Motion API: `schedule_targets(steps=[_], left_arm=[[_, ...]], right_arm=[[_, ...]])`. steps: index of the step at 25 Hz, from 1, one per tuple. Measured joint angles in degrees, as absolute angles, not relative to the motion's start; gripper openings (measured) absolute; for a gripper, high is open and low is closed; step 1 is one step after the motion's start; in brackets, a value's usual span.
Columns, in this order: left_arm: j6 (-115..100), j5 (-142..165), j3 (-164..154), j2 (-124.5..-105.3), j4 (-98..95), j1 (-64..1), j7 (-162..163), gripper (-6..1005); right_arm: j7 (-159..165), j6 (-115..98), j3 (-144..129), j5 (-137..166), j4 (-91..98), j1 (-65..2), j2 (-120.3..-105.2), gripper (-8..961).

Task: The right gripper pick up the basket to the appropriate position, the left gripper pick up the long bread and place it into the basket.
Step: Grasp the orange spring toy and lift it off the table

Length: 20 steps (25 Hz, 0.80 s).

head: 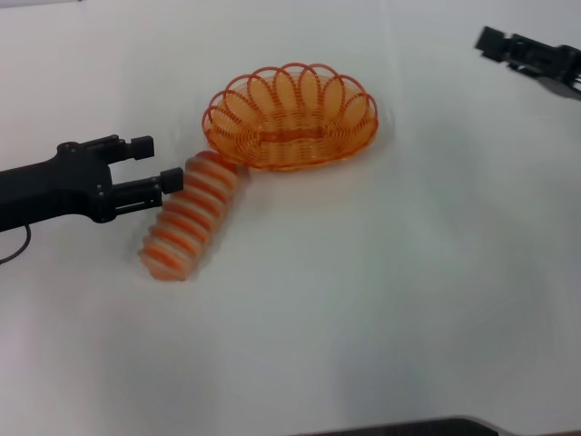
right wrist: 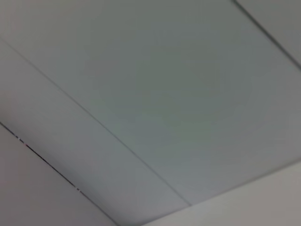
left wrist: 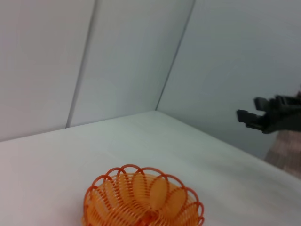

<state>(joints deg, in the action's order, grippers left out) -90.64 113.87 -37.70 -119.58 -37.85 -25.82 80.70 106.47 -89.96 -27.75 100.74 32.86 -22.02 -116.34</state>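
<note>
- The oval orange wire basket with a looped, petal-like rim sits on the plain white counter, towards the far middle of the head view; the left wrist view shows it too.
- The long toy bread with alternating orange and cream ridged stripes lies on the counter slantwise, just in front of the basket and to its left. Its far end touches or nearly touches the basket's near-left rim; I cannot tell which.
- The left tool, a black two-fingered claw on a black arm, reaches in from the left at the bread's far end. Its fingers are spread apart and grasp nothing: the nearer finger's tip is above the loaf's left edge, not touching it, the other finger stands beyond it, clear of the loaf.
- The right tool, a matching black claw, hangs at the far right, well apart from the basket and bread. It also appears in the left wrist view. Its fingers seem parted, gripping nothing.
</note>
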Motion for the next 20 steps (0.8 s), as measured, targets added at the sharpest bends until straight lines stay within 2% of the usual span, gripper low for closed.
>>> schedule_targets(steps=[7,18,20], left_arm=[[-90.3,113.7,-36.2,-119.55,-35.6,-26.0,84.8,752],[-90.0,113.7,-34.7,-119.61,-35.2,-25.3,85.9,753],[-90.1,113.7,-34.7,-119.61,-35.2,-25.2,85.9,753]], right_arm=[[89.3,-93.5,-25.5,100.9,32.9,-19.0,-115.76,520],[69.1,-95.5,-24.8,101.0,32.5,-15.9,-117.34,567],[66.8,-95.1,-23.3,100.8,32.4,-15.7,-117.94,605]])
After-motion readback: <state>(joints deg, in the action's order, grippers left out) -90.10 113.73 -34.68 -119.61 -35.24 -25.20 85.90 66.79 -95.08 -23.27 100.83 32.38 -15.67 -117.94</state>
